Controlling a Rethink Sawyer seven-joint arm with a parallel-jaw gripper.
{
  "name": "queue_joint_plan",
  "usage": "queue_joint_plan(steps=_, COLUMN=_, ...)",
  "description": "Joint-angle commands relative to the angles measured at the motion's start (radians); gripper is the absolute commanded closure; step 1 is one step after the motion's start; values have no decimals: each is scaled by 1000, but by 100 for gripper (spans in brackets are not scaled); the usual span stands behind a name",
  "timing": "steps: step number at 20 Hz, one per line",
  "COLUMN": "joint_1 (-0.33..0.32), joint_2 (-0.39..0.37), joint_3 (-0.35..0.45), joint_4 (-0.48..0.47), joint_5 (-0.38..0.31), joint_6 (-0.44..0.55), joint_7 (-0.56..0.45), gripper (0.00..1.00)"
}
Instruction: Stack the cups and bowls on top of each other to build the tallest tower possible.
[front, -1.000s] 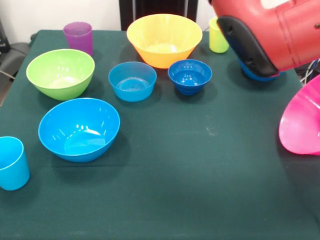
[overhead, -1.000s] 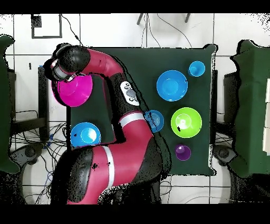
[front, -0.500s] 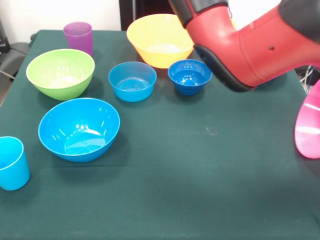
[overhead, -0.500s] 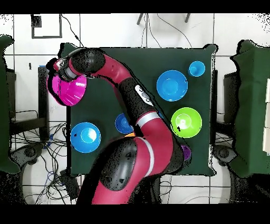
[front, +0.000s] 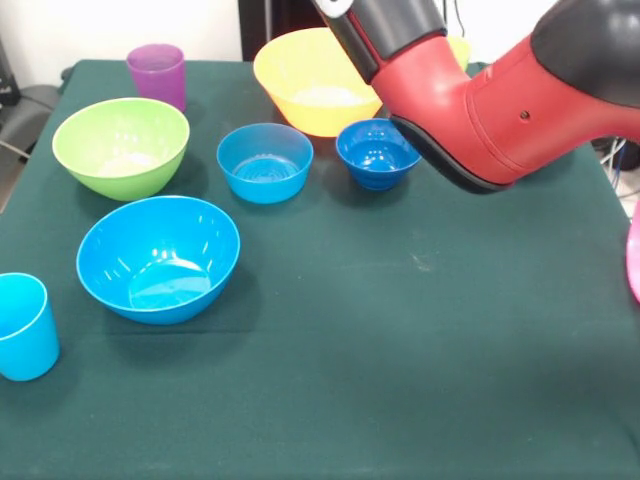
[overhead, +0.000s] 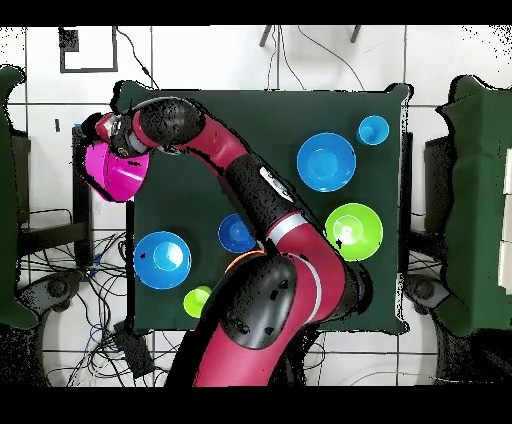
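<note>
The gripper (overhead: 112, 140) is clamping the big glossy pink plastic bowl (overhead: 112, 172) by its rim, holding it tilted beyond the green table's (front: 400, 350) edge, probably for carrying to a stacking spot.

bright, even light falls from above on the surface (front: 420, 340). soft shadows sit close under each bowl, and pale glare streaks the big blue bowl (front: 158, 258) toward 7 o'clock. the red arm (front: 500, 100) looks slightly soft, perhaps from motion. the overhead view stays evenly lit.
</note>
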Motion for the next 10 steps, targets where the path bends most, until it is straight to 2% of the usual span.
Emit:
queue_joint_plan(steps=1, joint_1=-18, joint_2=60, joint_3=102, joint_4=73, joint_5=-69, joint_6=-58, joint_7=-263, gripper=100)
queue_joint_plan(steps=10, joint_1=-79, joint_2=151, joint_3=221, joint_4=92, joint_5=-67, joint_6=-26, joint_7=-330, gripper=100)
